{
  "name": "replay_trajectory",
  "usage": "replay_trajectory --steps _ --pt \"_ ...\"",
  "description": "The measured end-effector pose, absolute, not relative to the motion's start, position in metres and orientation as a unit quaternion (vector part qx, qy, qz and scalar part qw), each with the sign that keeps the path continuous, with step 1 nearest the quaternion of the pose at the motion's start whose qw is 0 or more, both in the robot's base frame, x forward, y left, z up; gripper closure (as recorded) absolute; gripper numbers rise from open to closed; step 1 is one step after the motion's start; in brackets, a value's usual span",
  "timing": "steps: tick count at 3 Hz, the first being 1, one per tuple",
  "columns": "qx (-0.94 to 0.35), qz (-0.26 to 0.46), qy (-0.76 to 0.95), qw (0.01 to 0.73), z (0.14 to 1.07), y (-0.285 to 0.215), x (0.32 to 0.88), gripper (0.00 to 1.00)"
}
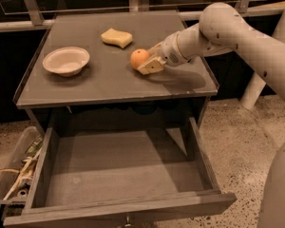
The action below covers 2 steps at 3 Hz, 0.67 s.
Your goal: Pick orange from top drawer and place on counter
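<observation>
The orange [138, 58] is at the middle of the counter [109, 82], low over its surface or resting on it; I cannot tell which. My gripper [145, 59] reaches in from the right and is opening at the orange's right side, with one pale finger [151, 67] next to the fruit. The top drawer [123, 208] below the counter is pulled fully open and its inside holds nothing.
A white bowl [66, 61] sits on the counter's left side. A pale yellow sponge [117, 37] lies at the back middle. A bin of clutter [14, 179] stands on the floor left of the drawer. A rail [19, 26] runs behind the counter.
</observation>
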<state>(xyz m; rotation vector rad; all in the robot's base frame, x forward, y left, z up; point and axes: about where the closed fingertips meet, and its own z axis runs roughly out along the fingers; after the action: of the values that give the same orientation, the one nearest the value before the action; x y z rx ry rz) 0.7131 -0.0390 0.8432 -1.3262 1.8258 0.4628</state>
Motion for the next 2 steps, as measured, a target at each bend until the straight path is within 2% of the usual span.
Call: replay_trajectory --steps 2 --pt "-0.526 0.184 0.724 0.407 0.8432 -0.0389 0.7131 0.36"
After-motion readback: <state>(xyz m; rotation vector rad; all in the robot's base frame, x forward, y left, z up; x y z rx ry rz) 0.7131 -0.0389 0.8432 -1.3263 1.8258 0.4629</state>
